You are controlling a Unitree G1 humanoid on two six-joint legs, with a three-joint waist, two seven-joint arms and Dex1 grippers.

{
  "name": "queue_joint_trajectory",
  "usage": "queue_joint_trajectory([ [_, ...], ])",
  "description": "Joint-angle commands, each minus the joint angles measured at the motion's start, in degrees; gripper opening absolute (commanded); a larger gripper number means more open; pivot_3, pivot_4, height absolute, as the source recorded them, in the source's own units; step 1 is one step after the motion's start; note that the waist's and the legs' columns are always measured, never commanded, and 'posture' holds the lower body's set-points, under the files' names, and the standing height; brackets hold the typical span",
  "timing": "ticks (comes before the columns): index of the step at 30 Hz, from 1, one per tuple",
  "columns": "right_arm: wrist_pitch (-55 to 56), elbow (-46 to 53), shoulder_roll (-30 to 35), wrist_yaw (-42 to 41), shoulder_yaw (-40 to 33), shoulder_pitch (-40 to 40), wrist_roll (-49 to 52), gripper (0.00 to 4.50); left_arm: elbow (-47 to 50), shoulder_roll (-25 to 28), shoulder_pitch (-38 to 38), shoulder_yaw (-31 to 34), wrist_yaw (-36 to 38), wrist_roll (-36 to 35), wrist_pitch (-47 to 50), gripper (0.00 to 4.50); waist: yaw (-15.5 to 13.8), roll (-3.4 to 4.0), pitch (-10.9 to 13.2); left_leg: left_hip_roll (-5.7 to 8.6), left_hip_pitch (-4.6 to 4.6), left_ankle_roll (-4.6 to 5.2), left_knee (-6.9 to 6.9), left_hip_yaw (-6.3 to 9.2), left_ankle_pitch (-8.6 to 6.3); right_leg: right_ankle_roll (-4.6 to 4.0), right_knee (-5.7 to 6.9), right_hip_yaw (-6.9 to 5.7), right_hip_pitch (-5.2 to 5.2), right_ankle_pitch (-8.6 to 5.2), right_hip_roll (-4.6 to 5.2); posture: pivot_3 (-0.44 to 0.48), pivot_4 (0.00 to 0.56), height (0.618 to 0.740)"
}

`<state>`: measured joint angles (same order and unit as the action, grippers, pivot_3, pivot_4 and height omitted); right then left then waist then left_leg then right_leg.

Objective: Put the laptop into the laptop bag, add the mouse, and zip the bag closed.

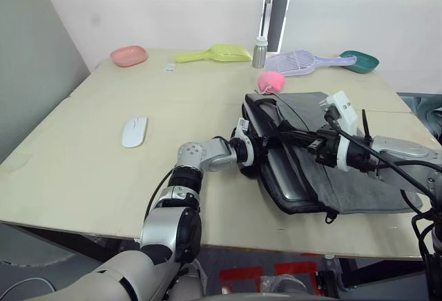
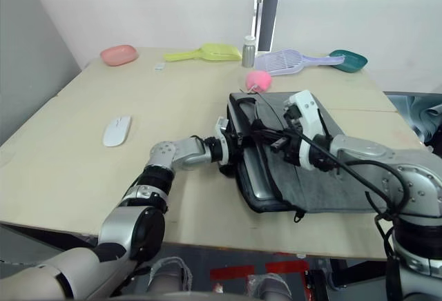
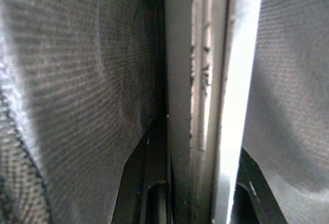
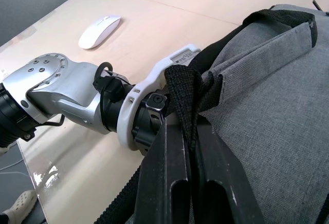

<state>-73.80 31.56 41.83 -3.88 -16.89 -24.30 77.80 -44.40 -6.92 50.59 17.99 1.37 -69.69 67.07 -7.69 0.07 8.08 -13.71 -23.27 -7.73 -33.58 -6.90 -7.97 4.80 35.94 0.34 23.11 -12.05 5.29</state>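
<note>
The grey laptop bag (image 1: 349,180) lies flat on the right of the table, its open mouth facing left. The silver laptop (image 1: 286,173) sits partly inside that mouth. My left gripper (image 1: 254,154) reaches into the opening, and in the left wrist view its fingers (image 3: 149,183) are shut on the laptop's edge (image 3: 205,80), with bag fabric (image 3: 77,80) on both sides. My right gripper (image 4: 193,142) is shut on the bag's black strap handle (image 4: 182,88) and holds the upper flap raised. The white mouse (image 1: 134,131) rests on the table, well left of the bag.
A pink plush toy (image 1: 271,80) lies just behind the bag. Along the far edge stand a pink dish (image 1: 129,55), a yellow scoop (image 1: 214,54), a silver bottle (image 1: 260,52), a lilac scoop (image 1: 300,61) and a teal bowl (image 1: 359,61).
</note>
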Motion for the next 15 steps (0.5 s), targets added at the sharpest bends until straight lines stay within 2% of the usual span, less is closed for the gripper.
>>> queue_joint_trajectory([
  [1,2.88,0.56,-0.32,0.80,0.58,-0.76,3.88,0.01,-0.23,-6.44,4.53,1.55,3.05,-0.91,0.29,0.35,-0.12,0.00,0.00,0.00,0.00,0.00,0.00,0.00,0.00,0.00,0.00,0.00,0.00,0.00,0.00,0.000,0.150,0.740],
  [15,5.67,0.55,2.24,1.29,2.28,0.97,4.75,0.01,0.91,-5.67,4.04,2.86,3.72,-0.69,3.45,0.35,-0.24,0.00,0.00,0.01,-0.05,0.00,0.08,0.00,0.00,0.02,-0.15,-0.04,0.00,0.01,0.00,0.000,0.150,0.740],
])
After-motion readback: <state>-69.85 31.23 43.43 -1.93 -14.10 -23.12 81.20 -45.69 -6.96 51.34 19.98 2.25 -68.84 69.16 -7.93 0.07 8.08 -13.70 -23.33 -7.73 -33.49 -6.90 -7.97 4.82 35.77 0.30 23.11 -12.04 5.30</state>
